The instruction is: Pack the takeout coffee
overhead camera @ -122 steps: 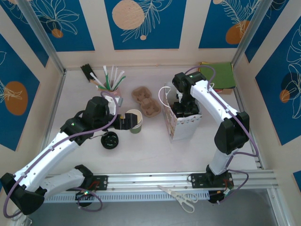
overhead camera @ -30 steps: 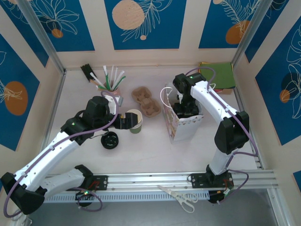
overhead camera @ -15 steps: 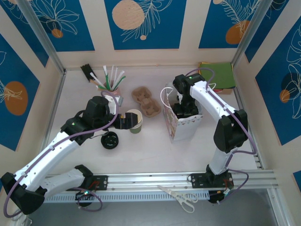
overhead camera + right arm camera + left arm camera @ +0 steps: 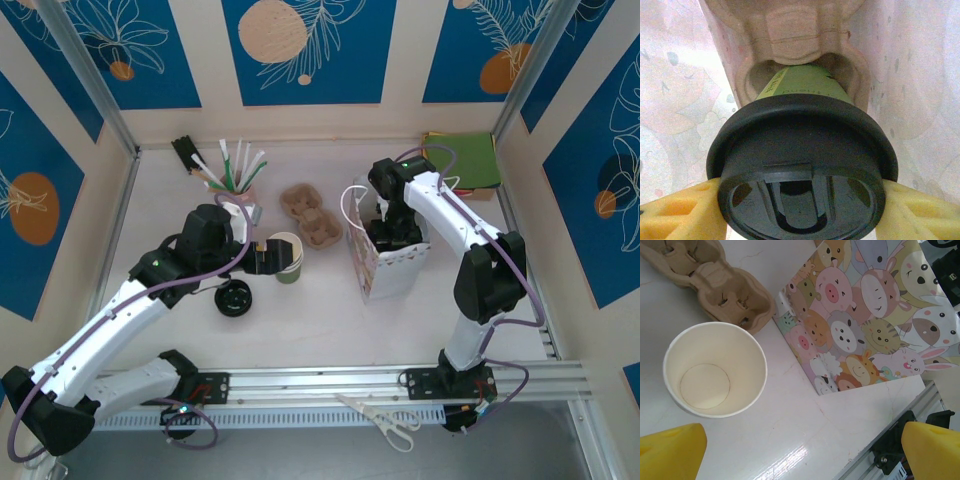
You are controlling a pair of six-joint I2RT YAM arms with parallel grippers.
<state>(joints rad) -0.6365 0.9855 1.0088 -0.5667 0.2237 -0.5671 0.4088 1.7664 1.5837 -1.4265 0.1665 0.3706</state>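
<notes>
Takeout coffee (image 4: 802, 165): a small olive-green cup with a round black lid, down inside the paper bag.
Seat: the cup's lower part is in a round well of a brown carrier tray (image 4: 790, 30) inside the bag. It seems fully seated, though the lid hides the base.
Right gripper (image 4: 800, 210): reaching into the bag from above, with one yellow finger pressed on each side of the lid, clamped on the coffee.
Paper bag (image 4: 392, 268): upright right of the table's centre, mouth open, with cartoon animals printed on the side facing the left arm.
Left gripper (image 4: 802, 450): its yellow fingers are spread wide apart and hold nothing. It hovers just above and beside the lidless cup.
Lidless cup (image 4: 715, 370): green outside and cream inside, empty and upright, between the left gripper and the bag.
Empty carrier (image 4: 311, 222): brown moulded cardboard, lying just behind the lidless cup, left of the bag.
Loose lid (image 4: 235, 298): black, flat on the table near the left arm, in front of the lidless cup.
Scissors (image 4: 385, 420): white-handled, lying past the near rail between the two arm bases.
</notes>
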